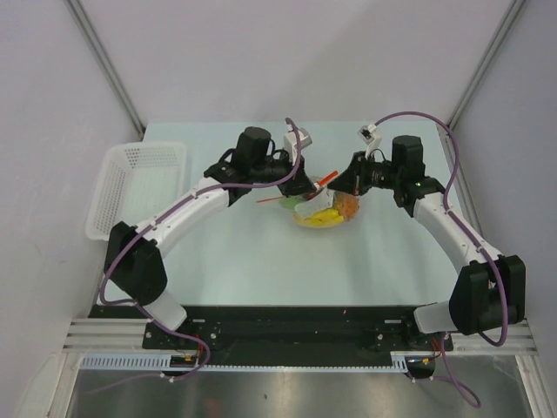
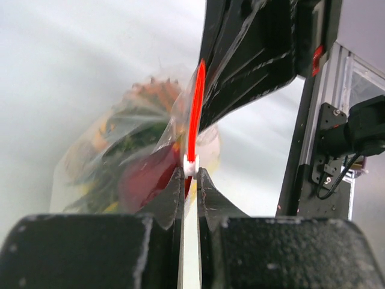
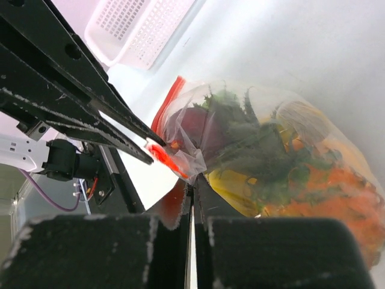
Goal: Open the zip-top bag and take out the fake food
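Observation:
The zip-top bag [image 1: 326, 212] is clear and crinkly and lies between both grippers at the table's middle. The fake food [image 1: 324, 218] is inside it: yellow bananas [image 3: 240, 188], a green crown [image 3: 249, 135], a red fruit [image 3: 194, 125] and orange pieces [image 3: 343, 192]. My left gripper [image 2: 190, 171] is shut on the white slider [image 2: 190, 165] of the orange-red zip strip [image 2: 195, 108]. My right gripper [image 3: 192, 182] is shut on the bag's plastic edge just below the zip strip [image 3: 165, 158]. In the top view the left gripper [image 1: 305, 188] and the right gripper [image 1: 344, 187] meet over the bag's mouth.
A white perforated basket [image 1: 139, 187] stands at the table's left edge; it also shows in the right wrist view [image 3: 141, 30]. The left gripper's fingers [image 3: 90, 102] cross the right wrist view's upper left. White walls surround the table.

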